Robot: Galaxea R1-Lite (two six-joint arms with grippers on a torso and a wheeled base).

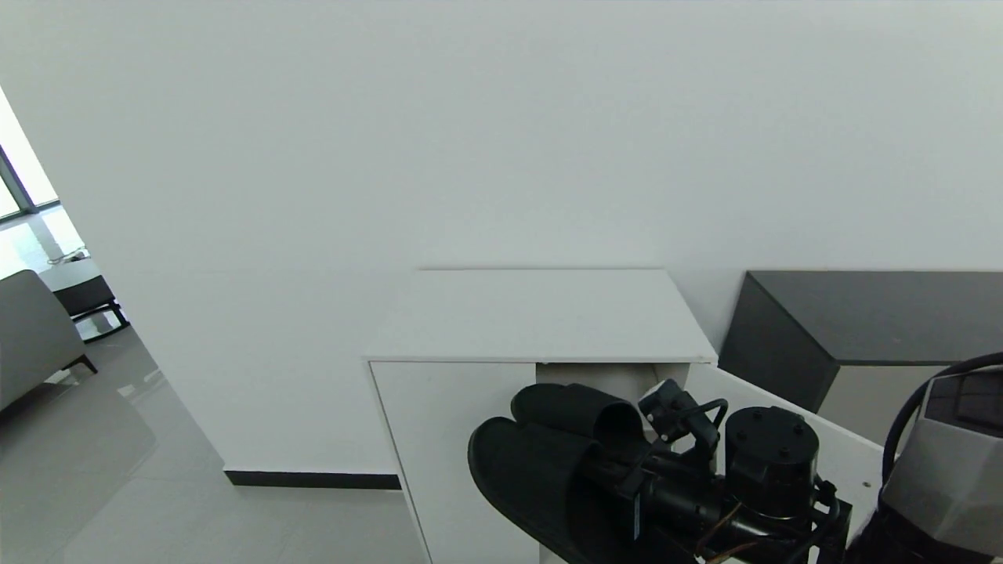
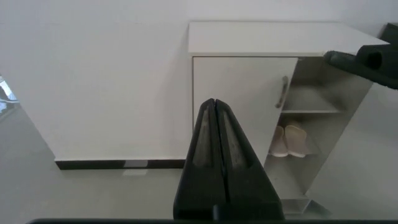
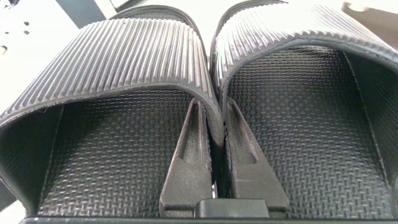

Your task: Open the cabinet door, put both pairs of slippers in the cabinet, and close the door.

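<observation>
A pair of black ribbed slippers is held side by side, with my right gripper shut on their two inner strap edges pinched together. In the head view the black slippers hang in front of the white cabinet, just before its open right half. The cabinet's right door is swung open and its left door is shut. A pair of white slippers lies on a lower shelf inside. My left gripper is shut on nothing, held away from the cabinet and pointing at its left door.
A dark grey cabinet stands right of the white one, just behind the open door. The white wall runs behind both. A grey sofa and a low table sit far to the left, with bare floor between.
</observation>
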